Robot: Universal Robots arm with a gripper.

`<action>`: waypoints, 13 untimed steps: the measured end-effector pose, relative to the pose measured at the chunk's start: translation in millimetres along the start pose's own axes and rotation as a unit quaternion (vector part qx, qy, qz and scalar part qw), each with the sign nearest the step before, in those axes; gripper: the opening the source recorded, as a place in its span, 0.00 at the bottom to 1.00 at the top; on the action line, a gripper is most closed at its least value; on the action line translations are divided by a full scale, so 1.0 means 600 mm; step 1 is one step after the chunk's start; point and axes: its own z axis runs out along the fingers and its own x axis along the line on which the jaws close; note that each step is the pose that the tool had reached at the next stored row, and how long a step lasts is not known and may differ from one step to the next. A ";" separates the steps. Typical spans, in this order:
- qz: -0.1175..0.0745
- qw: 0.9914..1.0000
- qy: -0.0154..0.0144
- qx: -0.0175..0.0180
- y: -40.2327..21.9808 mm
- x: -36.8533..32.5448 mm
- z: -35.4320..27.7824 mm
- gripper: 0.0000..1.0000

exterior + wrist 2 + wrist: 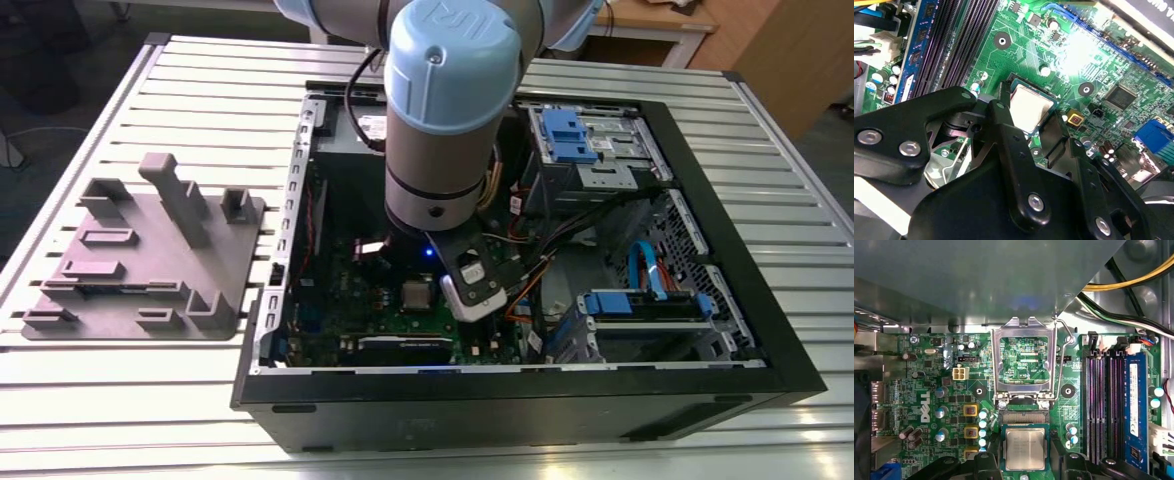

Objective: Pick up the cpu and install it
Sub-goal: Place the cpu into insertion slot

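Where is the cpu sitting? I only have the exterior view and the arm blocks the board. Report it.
Observer: In the first wrist view the cpu is held between the gripper's fingers, just over the socket, silvery top up.
Operator: Check the socket's metal cover. Give me its state.
Observer: The metal cover is swung open, away from the cpu; the green board shows through its window.
Operator: Now the memory slots.
Observer: One blue memory module with a white label sits in the outermost slot; the dark slots beside it look empty.
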 end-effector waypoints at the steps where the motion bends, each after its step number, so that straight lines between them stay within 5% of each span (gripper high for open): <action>1: 0.000 1.000 0.000 0.000 0.000 0.000 0.000 0.47; 13: -0.021 1.000 -0.001 -0.001 0.000 0.000 0.001 0.47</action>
